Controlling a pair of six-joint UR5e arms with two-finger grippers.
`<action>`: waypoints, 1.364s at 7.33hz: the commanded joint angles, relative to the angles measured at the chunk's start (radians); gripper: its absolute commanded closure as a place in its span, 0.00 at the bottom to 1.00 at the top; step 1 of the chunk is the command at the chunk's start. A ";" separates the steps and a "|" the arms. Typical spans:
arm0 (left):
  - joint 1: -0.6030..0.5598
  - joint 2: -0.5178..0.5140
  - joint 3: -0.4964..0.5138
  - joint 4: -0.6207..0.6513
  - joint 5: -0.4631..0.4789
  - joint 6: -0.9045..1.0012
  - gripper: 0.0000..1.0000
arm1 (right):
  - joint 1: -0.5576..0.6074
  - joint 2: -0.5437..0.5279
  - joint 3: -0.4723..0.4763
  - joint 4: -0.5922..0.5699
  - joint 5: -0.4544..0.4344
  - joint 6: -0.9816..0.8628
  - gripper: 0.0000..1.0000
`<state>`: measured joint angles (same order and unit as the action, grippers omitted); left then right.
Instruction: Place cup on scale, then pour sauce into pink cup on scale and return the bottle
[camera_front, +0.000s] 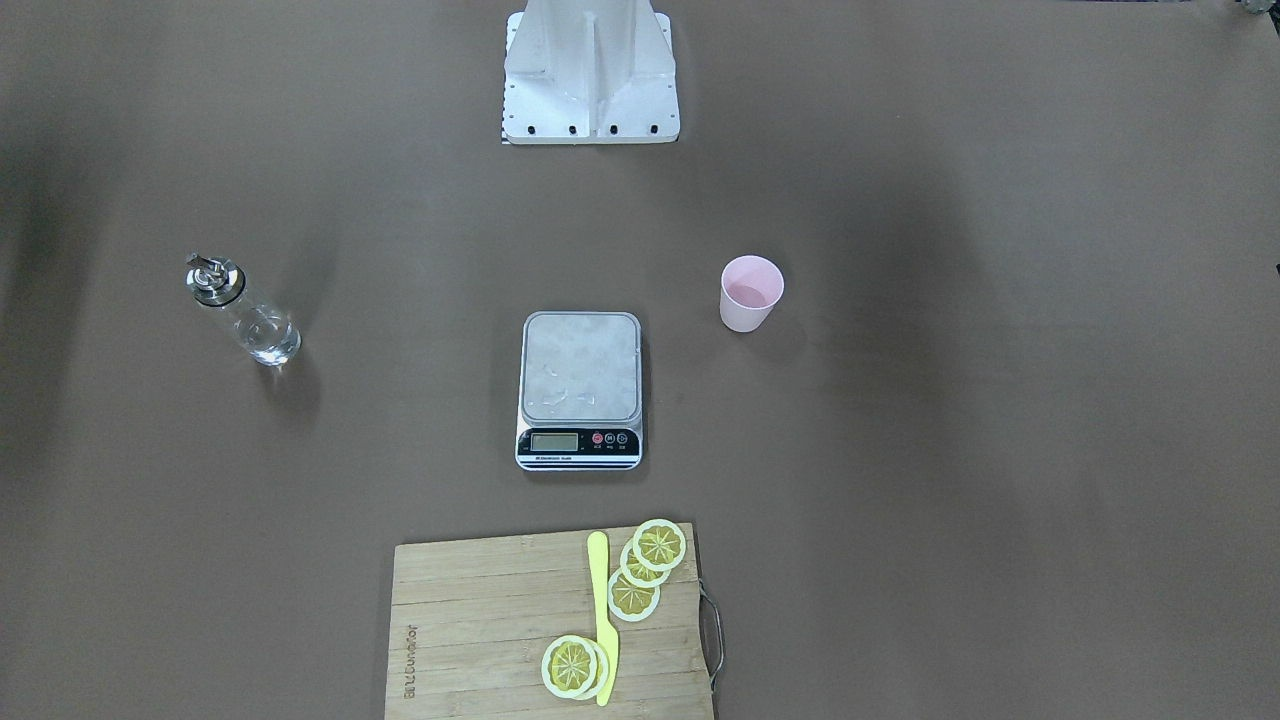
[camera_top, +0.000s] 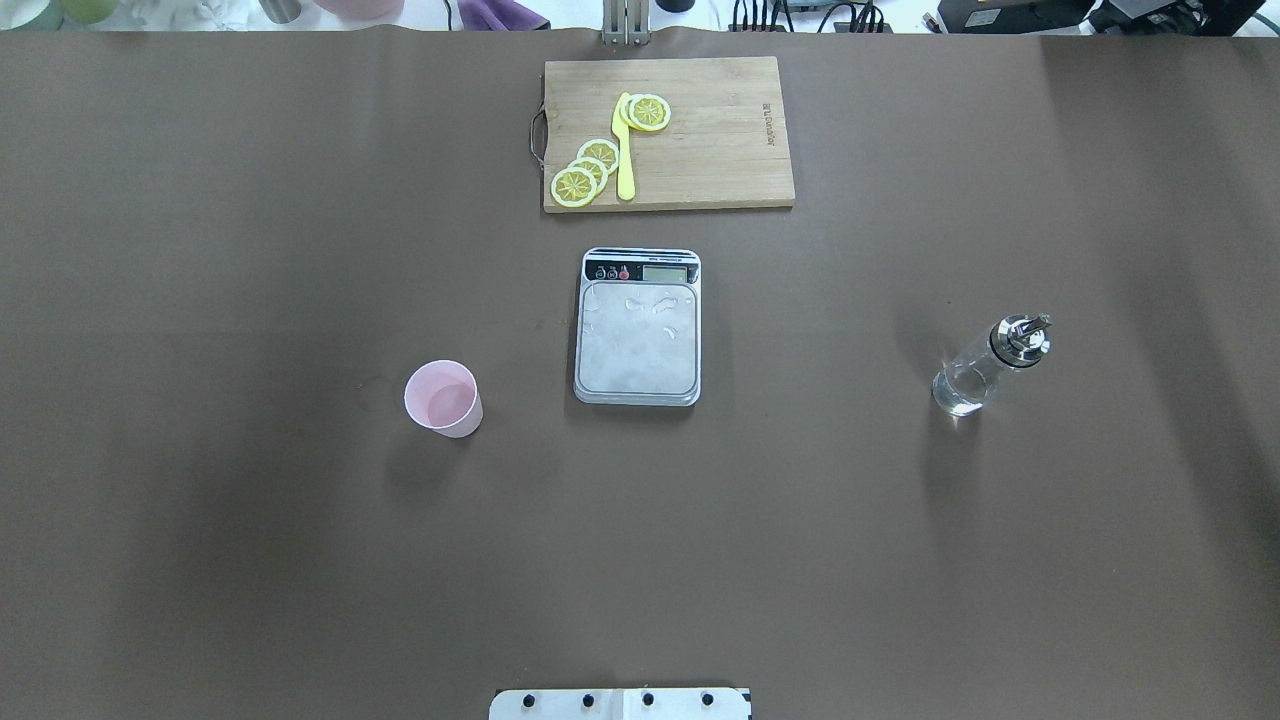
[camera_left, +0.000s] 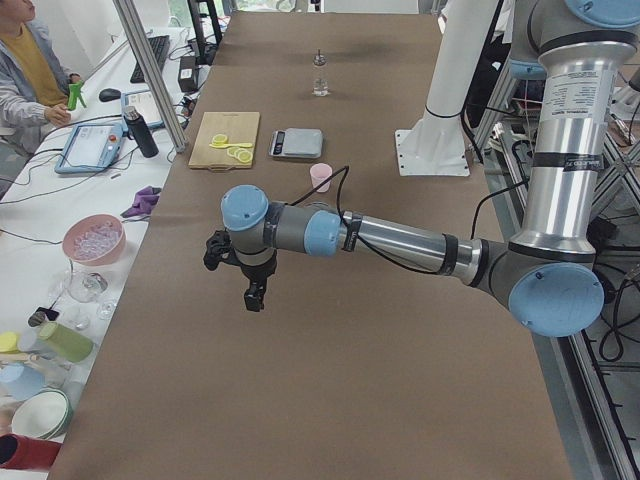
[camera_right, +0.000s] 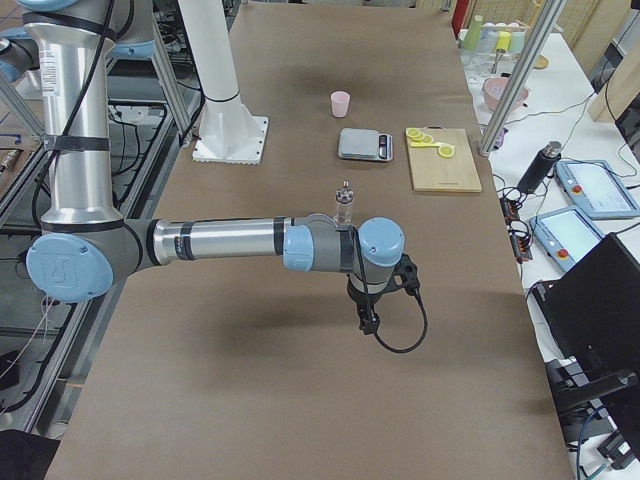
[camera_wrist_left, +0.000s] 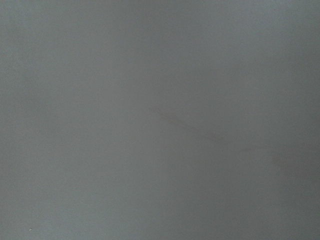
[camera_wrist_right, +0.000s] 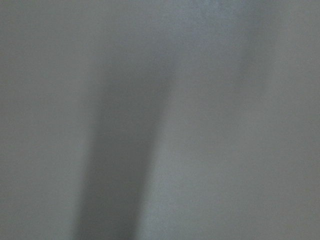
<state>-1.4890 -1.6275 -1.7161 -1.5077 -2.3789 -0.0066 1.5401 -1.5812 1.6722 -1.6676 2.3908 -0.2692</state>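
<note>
Cup (camera_top: 443, 398) first: what's in it?

Only its own pink floor shows inside. It stands upright on the counter (camera_top: 300, 560), on the robot's left of the scale (camera_top: 638, 335) and apart from it.

And the bottle (camera_top: 985, 368)?

It is upright, well apart from the scale on the robot's right, with its metal cap on. Clear sauce (camera_top: 957, 392) sits in its lower part. The scale's steel platform carries a few pale, wet-looking smears.

What do the side views add?

The arms; the overhead and front-facing views show neither. From the left end, the left end effector (camera_left: 255, 298) hangs above bare counter, pointing down. From the right end, the right end effector (camera_right: 370, 320) hangs the same way, nearer that camera than the bottle. Whether either is wide or narrow, I cannot tell.

The wrist cameras?

Blurred grey counter only.

Beyond the scale?

A wooden cutting board (camera_top: 720, 140), with lemon slices (camera_top: 588, 168) and a yellow knife (camera_top: 625, 160) lying on it.
</note>
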 joint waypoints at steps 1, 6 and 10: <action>0.009 0.000 0.007 -0.006 -0.003 0.000 0.02 | -0.002 -0.003 -0.002 0.000 0.004 0.010 0.00; 0.465 -0.257 -0.160 -0.005 0.070 -0.855 0.02 | -0.021 -0.002 0.011 0.000 0.074 0.011 0.00; 0.737 -0.382 -0.132 -0.003 0.236 -1.121 0.03 | -0.066 -0.005 0.070 0.000 0.079 0.016 0.00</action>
<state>-0.8103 -1.9988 -1.8601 -1.5082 -2.1812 -1.0963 1.4954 -1.5860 1.7168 -1.6674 2.4699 -0.2559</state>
